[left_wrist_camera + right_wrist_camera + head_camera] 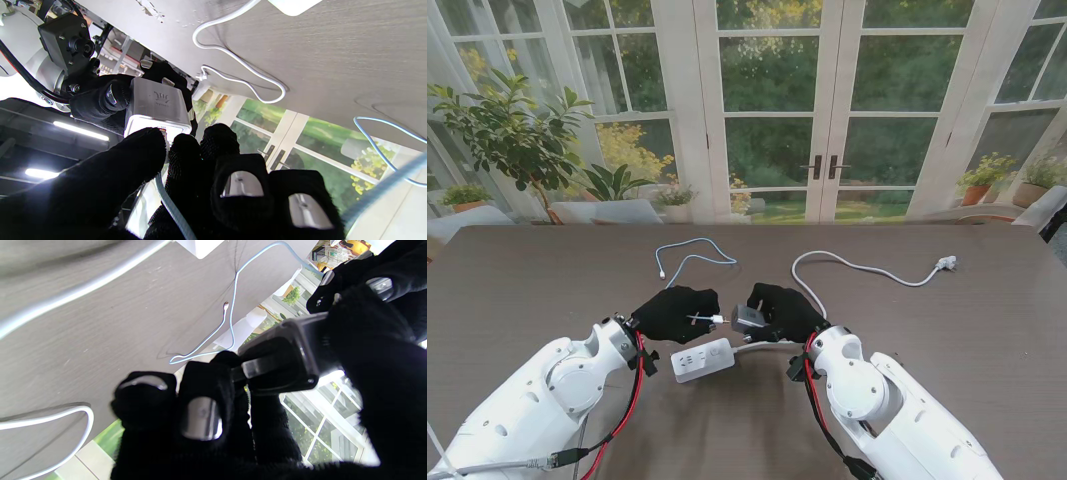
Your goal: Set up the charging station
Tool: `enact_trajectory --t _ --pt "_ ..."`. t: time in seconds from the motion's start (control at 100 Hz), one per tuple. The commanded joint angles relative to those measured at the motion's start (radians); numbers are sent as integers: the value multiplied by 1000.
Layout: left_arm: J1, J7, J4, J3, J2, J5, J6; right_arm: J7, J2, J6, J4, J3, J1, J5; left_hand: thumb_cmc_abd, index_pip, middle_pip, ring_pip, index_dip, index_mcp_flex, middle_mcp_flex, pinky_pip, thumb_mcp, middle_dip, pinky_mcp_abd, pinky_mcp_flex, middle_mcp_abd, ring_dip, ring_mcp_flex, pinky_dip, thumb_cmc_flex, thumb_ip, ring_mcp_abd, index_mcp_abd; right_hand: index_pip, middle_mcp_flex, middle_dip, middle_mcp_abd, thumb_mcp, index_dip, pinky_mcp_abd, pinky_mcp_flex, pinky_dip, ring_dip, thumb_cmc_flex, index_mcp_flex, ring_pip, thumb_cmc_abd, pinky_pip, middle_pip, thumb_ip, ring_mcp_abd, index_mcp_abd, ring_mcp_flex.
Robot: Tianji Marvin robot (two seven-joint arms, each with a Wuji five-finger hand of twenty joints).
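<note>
White cable runs out of our left robot hand [675, 312], which pinches the charging cable's plug [714, 319] between thumb and fingertips; the rest of that thin blue-white charging cable [689, 258] lies looped on the dark wood tabletop [547, 280], farther from us. The plug tip points right, toward the grey charger block [747, 320], and from the left wrist view it sits right at the block's port face. Nearer to us, between both wrists, the white power strip [703, 359] rests flat on the tabletop, its thicker white cord [857, 266] trailing away to a wall plug at the far right. Our right robot hand [782, 310] is wrapped around the charger block, fingers and thumb clamped on its sides.

We judge the plug light, small and easy to tilt, so holding it by its stiff housing, not the limp wire, suits best. The block is rigid, smooth-sided plastic and may slip; gripping its broad flat faces should steady it against the push.
</note>
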Motion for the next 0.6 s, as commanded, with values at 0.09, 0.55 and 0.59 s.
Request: enact_trajectory --t 0.09,0.55,0.59 --pt "-5 -13 10 4 -8 -10 -8 16 -5 1 1 -2 -1 3 45 96 45 90 7 30 67 282 -41 28 -47 30 93 11 -11 34 74 -79 4 37 277 39 11 -80 175 76 4 6 19 -578 156 43 19 139 45 87 129 4 -95 30" --pt "-16 26 24 10 -9 46 -34 14 -5 -14 0 -7 -4 7 4 108 101 200 8 73 156 282 17 54 -116 48 41 24 -10 152 95 -103 -113 12 277 40 10 -80 175 78 4 6 19 -578 155 43 19 138 45 89 129 3 -95 29" --pt "-16 35 26 10 -10 55 -34 17 -4 -17 0 -6 -4 7 2 107 113 217 8 78 166 282 19 59 -126 51 32 28 -10 169 97 -104 -132 8 277 40 10 -80 175 78 4 6 19 -579 155 43 18 138 45 89 129 0 -95 30"
